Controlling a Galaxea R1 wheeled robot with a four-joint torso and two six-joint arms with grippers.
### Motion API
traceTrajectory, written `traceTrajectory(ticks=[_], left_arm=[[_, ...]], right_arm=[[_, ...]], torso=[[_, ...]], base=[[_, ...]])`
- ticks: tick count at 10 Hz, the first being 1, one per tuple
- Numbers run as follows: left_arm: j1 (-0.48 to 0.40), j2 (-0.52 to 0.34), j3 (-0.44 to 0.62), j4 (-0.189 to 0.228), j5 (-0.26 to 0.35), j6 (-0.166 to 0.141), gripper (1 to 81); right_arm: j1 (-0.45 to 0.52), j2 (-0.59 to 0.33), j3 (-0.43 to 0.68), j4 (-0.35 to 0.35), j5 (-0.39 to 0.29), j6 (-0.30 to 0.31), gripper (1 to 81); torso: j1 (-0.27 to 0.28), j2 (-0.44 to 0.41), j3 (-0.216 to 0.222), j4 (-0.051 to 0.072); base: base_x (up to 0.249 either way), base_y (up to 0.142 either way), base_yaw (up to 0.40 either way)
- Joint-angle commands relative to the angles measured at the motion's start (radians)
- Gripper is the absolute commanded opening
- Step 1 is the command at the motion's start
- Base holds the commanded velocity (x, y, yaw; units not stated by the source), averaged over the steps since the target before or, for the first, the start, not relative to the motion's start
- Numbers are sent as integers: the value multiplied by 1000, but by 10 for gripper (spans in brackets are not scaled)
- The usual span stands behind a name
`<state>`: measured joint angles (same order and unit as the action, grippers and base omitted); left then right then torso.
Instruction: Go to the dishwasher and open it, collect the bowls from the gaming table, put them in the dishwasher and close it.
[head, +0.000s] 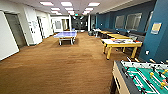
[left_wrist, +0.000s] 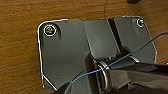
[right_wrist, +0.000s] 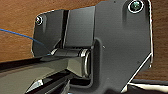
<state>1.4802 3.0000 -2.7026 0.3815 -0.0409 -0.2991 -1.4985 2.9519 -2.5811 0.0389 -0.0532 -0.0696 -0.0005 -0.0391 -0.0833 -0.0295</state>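
The robot is crossing brown carpet (head: 62, 65); keeping clear of the football table (head: 142, 77) is advisable. Finger state: cannot tell.

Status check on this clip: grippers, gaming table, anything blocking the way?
Grippers: fingers not readable. Gaming table ahead right, white top, yellow legs; bowls not discernible. Football table close at right; ping-pong table farther off, centre-left. Brown carpet between.

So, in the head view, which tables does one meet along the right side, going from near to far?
Table-football table → yellow-legged table with a white top → row of yellow tables along the blue wall.
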Motion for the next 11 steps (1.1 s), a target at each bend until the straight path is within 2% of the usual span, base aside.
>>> traceTrajectory(ticks=[1, 11], left_arm=[[-48, -5, 0, 4, 49, 3, 811], [-48, -5, 0, 4, 47, 3, 811]], right_arm=[[53, 0, 6, -8, -60, -3, 811], [54, 2, 6, -8, -60, -3, 811]], torso=[[1, 0, 0, 0], [1, -1, 0, 0]], base=[[169, 0, 0], [176, 0, 0]])
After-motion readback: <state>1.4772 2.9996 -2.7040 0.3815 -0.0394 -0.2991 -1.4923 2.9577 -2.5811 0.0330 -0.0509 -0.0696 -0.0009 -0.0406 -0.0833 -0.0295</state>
